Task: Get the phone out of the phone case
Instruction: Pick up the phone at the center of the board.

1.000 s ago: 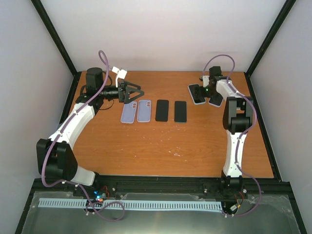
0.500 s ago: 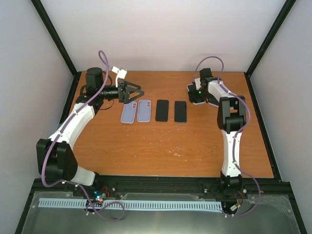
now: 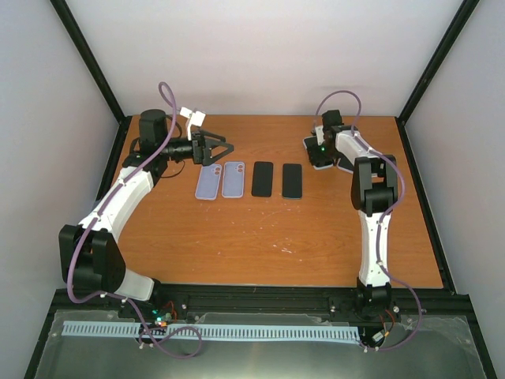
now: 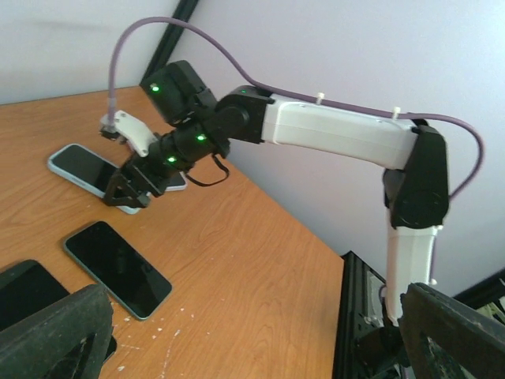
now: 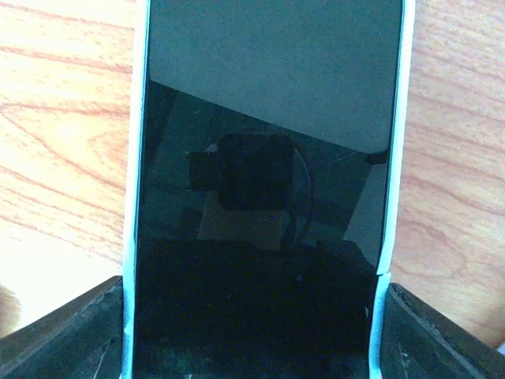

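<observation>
A phone in a light blue case (image 3: 322,161) lies on the table at the back right. It fills the right wrist view (image 5: 264,158), screen up. My right gripper (image 3: 318,147) is low over it, and its fingers (image 5: 67,339) are closed on the case edges, gripping them. In the left wrist view the right gripper (image 4: 130,185) sits over the near end of the cased phone (image 4: 75,167). My left gripper (image 3: 217,150) is wide open and empty, hovering above the table at the back left.
Two empty lavender cases (image 3: 208,183) (image 3: 233,179) and two bare black phones (image 3: 262,178) (image 3: 292,181) lie in a row mid-table. Both black phones show in the left wrist view (image 4: 117,268). Black frame rails border the table.
My right gripper swung left from beside the cased phone to over it and has stayed there since. The left arm has not moved.
</observation>
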Available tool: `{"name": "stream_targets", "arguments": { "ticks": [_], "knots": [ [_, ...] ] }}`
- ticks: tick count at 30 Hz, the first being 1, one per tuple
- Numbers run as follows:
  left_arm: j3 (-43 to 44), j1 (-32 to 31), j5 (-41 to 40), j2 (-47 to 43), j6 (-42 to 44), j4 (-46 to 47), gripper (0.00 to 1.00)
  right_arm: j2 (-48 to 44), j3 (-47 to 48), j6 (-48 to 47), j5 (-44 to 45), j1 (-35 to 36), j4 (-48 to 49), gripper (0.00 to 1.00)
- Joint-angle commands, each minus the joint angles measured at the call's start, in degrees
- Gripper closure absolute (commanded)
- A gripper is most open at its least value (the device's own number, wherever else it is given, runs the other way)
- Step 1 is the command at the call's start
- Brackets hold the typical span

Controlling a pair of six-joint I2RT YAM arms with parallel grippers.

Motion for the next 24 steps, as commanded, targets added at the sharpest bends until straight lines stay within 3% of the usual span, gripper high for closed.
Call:
{"name": "stream_targets", "arguments": {
  "ticks": [1,12,18,24],
  "knots": [
    [0.6,0.2,-6.4,-1.6,-0.5,-1.1,0.00,-4.3,-2.8,0.6,2.4,-0.1,0.1,0.33],
    [-3.5,0.9,-16.9,-3.5,-2.8,-0.6,0.00,-16.0,-10.3,0.9,1.1,-0.1,5.5,0.42],
    [-4.6,1.4,-16.2,-2.7,-5.6,0.7,0.00,-21.7,-15.7,0.0,0.3,-0.1,7.3,0.43],
    [-4.8,1.9,-12.0,-1.8,-8.8,2.8,0.00,-31.8,-22.8,1.2,-8.2,0.2,10.5,0.43]
  ]
}}
